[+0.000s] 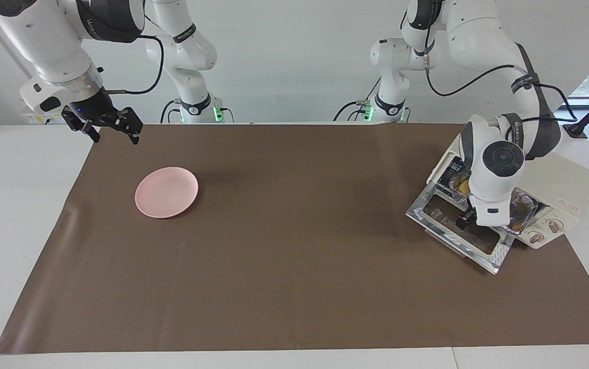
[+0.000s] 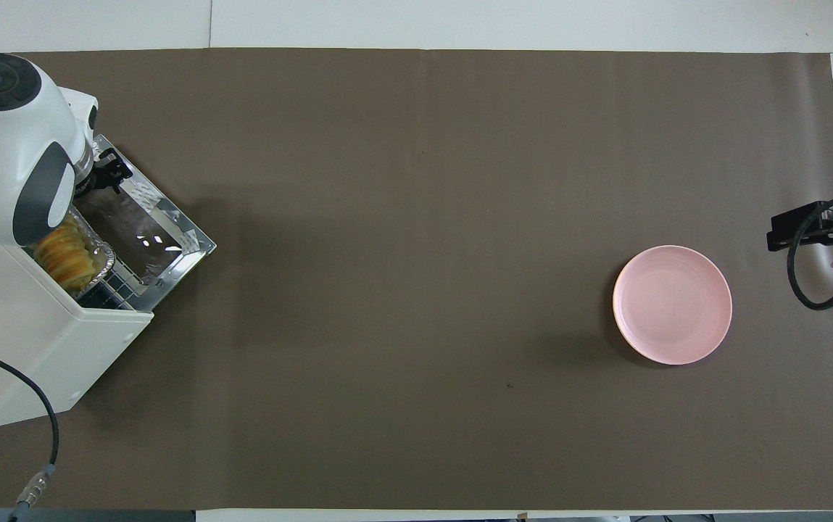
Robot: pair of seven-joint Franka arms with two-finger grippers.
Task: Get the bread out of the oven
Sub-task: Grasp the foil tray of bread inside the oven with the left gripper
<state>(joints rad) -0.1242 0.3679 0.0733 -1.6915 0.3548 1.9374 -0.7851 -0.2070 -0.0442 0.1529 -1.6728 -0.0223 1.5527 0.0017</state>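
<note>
The cream-white oven (image 1: 566,184) (image 2: 17,341) stands at the left arm's end of the table. Its silver door (image 1: 479,246) (image 2: 162,239) lies folded down flat. The yellow-orange ridged bread (image 2: 61,254) (image 1: 459,182) rests in a foil tray (image 2: 101,264) (image 1: 525,202) at the oven's mouth, half hidden by the left arm's wrist. My left gripper (image 1: 464,220) (image 2: 108,170) hangs low over the open door beside the tray, open, with nothing in it. My right gripper (image 1: 115,134) (image 2: 807,232) waits open in the air over the mat's edge near the pink plate.
A round pink plate (image 1: 166,192) (image 2: 672,304) sits on the brown mat (image 1: 294,246) toward the right arm's end. The left arm's black cable (image 2: 46,442) hangs at the table's edge nearest the robots.
</note>
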